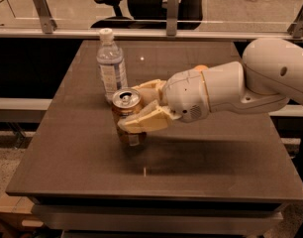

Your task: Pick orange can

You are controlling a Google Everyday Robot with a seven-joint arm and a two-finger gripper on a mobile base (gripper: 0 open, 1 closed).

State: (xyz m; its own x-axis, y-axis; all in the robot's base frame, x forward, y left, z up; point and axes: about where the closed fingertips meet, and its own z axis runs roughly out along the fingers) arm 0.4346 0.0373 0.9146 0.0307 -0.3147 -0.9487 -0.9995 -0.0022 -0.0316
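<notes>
Fingers [146, 119] of your gripper [130, 108] pinch the orange can [126, 100], one across its near side and one behind it. You have the can upright, left of the middle of the table [216, 172], about halfway between the near and far edges. Whether its base touches the tabletop, you cannot tell. A clear water bottle [112, 66] stands just beyond it, toward the far-left corner. A small orange fruit [201, 68] peeks over your arm [230, 86].
</notes>
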